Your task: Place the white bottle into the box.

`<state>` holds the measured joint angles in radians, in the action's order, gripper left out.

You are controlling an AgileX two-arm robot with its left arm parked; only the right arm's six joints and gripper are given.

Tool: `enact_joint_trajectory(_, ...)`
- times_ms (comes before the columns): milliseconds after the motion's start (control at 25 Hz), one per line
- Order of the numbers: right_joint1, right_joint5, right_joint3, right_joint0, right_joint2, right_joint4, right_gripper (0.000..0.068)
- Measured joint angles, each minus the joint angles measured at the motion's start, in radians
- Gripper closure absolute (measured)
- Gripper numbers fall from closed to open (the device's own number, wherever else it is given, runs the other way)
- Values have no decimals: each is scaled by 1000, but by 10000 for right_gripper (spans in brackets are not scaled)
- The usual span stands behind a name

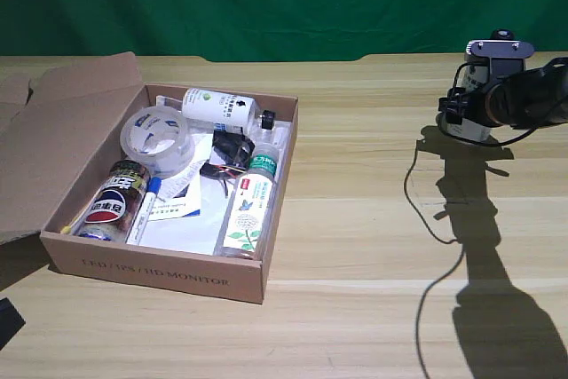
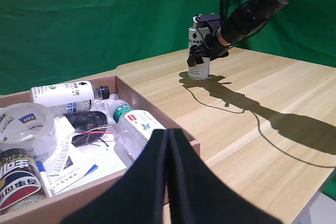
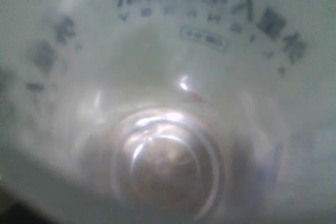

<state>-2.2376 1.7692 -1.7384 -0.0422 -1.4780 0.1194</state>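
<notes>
The white bottle (image 1: 469, 129) stands upright on the wooden table at the exterior view's right, far from the box. My right gripper (image 1: 466, 117) reaches in from the right and is closed around it, so the arm hides most of the bottle. In the left wrist view the bottle (image 2: 199, 71) shows a white label, with the gripper (image 2: 203, 50) clasping its lower half and its base near the tabletop. The right wrist view is filled by the bottle (image 3: 168, 77), its dark text and a small red mark. The brown cardboard box (image 1: 160, 268) sits at the exterior view's left, flaps open.
The box holds a tape roll (image 1: 157, 138), a can (image 1: 115, 201), a pen (image 1: 145, 210), a green-capped clear bottle (image 1: 251, 206) and a white bottle with a green logo (image 1: 217, 106). A black cable (image 1: 417, 193) hangs from the arm. The parked left gripper (image 2: 168, 182) is at the exterior view's bottom-left corner.
</notes>
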Motion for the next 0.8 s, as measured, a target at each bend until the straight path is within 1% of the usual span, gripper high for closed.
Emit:
enact_joint_trajectory(160,-7,10,4,2,-6,47,136)
enact_joint_trajectory(240,-7,10,5,3,-6,69,138)
enact_joint_trajectory(360,-1,9,6,3,-5,56,138)
enact_joint_trajectory(480,31,6,7,-1,3,-66,138)
enact_joint_trajectory(520,62,3,5,4,7,-143,138)
enact_joint_trajectory(600,116,3,1,27,7,-225,138)
enact_joint_trajectory(680,187,3,-5,74,7,-296,138)
enact_joint_trajectory(800,298,3,-10,193,6,-379,138)
